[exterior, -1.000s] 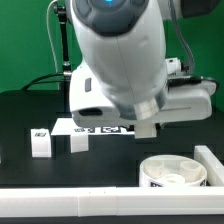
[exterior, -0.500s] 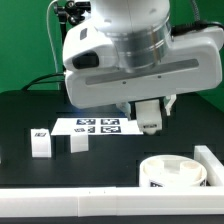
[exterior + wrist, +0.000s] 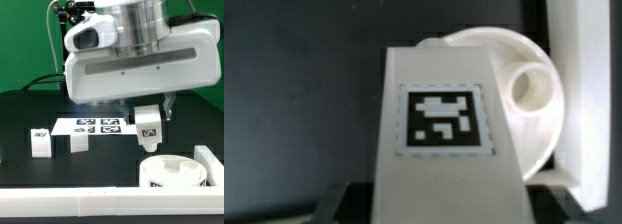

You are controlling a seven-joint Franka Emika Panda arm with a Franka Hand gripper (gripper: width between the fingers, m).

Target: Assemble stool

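Well, the gripper [image 3: 147,116] is clamped on a leg [image 3: 148,128], tag facing out, hanging just over the rim of the seat [image 3: 172,172]. The seat rests on the black table [image 3: 20,112] at the exterior view's right. The marker board [image 3: 95,126] lies behind. A second leg [image 3: 40,142] and a third leg [image 3: 78,141] stand apart further left. A white bar [image 3: 90,205] edges the front. The arm hides most of the green backdrop [image 3: 30,40].

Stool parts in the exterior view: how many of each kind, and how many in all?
Legs: 3, two loose and one held leg in the gripper
Seat: 1
Total: 4
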